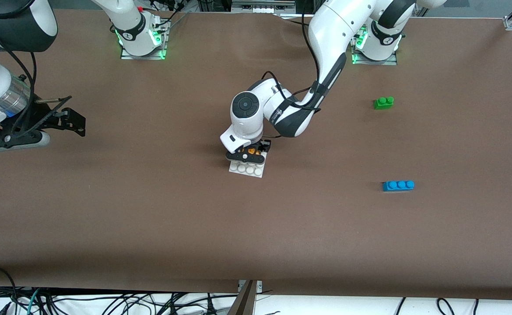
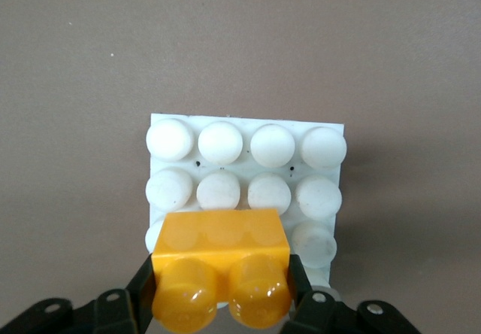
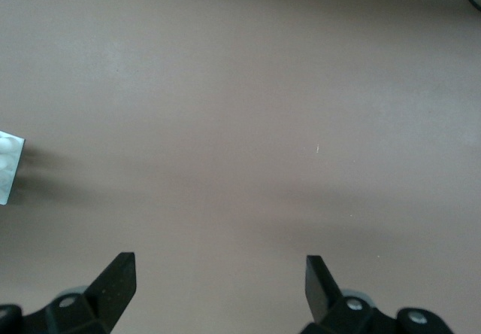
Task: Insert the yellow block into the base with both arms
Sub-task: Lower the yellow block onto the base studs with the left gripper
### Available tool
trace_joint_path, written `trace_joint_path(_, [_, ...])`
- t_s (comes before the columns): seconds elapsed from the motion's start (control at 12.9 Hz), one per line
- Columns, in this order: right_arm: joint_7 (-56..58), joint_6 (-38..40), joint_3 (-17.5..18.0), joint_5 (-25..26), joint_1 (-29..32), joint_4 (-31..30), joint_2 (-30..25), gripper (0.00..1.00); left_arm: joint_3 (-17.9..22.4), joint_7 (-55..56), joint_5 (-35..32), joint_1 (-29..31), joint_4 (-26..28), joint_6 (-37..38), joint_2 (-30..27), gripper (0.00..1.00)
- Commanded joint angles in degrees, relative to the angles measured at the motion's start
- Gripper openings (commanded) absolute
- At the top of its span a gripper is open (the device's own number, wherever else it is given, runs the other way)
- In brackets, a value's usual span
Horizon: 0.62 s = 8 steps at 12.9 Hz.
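Note:
The yellow block point(image 2: 220, 255) is held between the fingers of my left gripper point(image 2: 222, 289), which is shut on it. The block sits low over the row of the white base point(image 2: 248, 161) that lies farthest from the front camera; I cannot tell whether it is pressed onto the studs. In the front view the left gripper point(image 1: 250, 153) and the block point(image 1: 251, 151) are over the base point(image 1: 247, 169) at the table's middle. My right gripper point(image 1: 76, 122) waits open and empty toward the right arm's end of the table. Its wrist view point(image 3: 219, 266) shows bare table and a corner of the base point(image 3: 9, 165).
A green two-stud brick point(image 1: 384, 103) lies toward the left arm's end of the table. A longer blue brick point(image 1: 398, 185) lies nearer to the front camera than the green one. The brown table point(image 1: 151, 210) spreads wide around the base.

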<state>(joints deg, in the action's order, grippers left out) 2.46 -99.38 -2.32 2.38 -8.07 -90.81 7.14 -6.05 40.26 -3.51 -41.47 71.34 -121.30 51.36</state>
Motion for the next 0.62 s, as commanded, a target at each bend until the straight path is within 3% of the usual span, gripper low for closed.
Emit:
trace_joint_path(0.0, [0.3, 0.6, 1.2, 0.2, 2.3, -1.6, -3.1, 1.0, 0.4, -2.1, -1.2, -0.5, -2.3, 0.7, 1.3, 0.02])
trace_joint_path(0.54, [1.0, 2.0, 0.7, 0.4, 2.5, 0.0, -2.7, 1.0, -0.1, -3.6, -0.6, -0.6, -2.2, 0.9, 1.5, 0.02])
